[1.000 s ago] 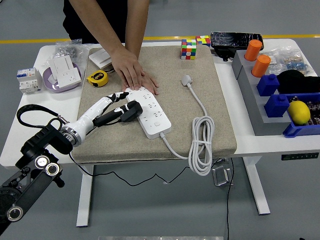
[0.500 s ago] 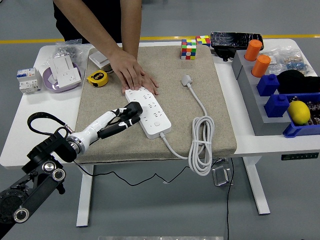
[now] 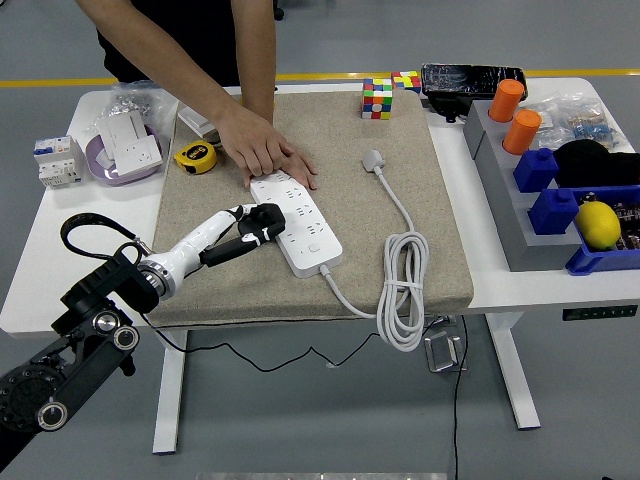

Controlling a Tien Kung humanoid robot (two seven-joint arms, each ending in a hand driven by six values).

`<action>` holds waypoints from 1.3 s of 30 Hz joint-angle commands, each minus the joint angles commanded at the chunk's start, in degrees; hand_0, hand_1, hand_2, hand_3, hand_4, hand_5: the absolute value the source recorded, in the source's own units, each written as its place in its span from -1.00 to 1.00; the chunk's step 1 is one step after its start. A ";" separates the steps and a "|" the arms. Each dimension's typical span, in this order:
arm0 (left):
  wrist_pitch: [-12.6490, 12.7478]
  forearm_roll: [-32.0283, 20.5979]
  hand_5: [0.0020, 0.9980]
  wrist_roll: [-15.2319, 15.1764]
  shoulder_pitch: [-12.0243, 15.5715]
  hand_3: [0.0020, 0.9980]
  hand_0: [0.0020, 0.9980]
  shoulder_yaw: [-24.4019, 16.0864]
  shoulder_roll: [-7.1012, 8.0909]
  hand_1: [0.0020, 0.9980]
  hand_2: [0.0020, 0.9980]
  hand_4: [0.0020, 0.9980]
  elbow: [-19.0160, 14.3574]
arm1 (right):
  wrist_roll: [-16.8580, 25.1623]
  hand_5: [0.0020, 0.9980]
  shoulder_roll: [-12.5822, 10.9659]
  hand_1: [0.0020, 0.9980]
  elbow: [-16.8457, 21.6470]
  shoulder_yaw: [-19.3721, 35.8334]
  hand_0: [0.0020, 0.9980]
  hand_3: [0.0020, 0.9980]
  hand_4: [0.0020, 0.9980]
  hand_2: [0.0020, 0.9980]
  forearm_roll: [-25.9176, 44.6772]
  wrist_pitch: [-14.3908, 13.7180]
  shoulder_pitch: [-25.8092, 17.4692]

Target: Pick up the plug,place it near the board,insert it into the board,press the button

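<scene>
Black plug (image 3: 262,220) sits in your left hand (image 3: 248,224), gripped at the power strip's (image 3: 298,220) left edge; a person's hand (image 3: 262,150) steadies its far end. Insertion looks unfinished; button unpressed.

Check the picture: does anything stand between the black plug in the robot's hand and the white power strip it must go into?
Nothing visible does. The left hand holds the black plug right at the power strip. The person's hand presses only the strip's far end.
</scene>
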 joint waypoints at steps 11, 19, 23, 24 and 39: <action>0.16 0.61 1.00 -0.35 -1.46 0.93 1.00 1.21 -0.14 1.00 0.98 1.00 1.14 | -0.01 0.58 -0.01 0.59 -0.01 0.05 0.76 0.54 1.00 0.54 0.00 -0.03 0.20; 2.09 4.91 1.00 -0.53 -0.66 0.93 1.00 1.15 0.06 1.00 0.99 1.00 0.27 | 0.04 0.58 0.07 0.59 -0.03 0.27 0.75 0.55 1.00 0.54 0.01 -0.08 0.11; 2.60 6.63 1.00 -0.65 -0.36 0.93 1.00 1.13 0.08 1.00 0.99 1.00 0.55 | 0.06 0.59 0.11 0.59 -0.03 0.36 0.75 0.55 1.00 0.54 -0.03 -0.10 0.08; 2.58 6.97 1.00 -0.62 -0.22 0.93 1.00 1.23 0.14 1.00 0.99 1.00 0.54 | 0.07 0.59 0.13 0.59 -0.01 0.41 0.75 0.55 1.00 0.54 -0.05 -0.11 0.10; 2.47 7.77 1.00 -0.88 -0.85 0.93 1.00 2.96 -0.06 1.00 0.99 1.00 1.70 | 0.15 0.61 0.09 0.59 -0.05 0.44 0.75 0.56 1.00 0.54 -0.02 -0.15 0.21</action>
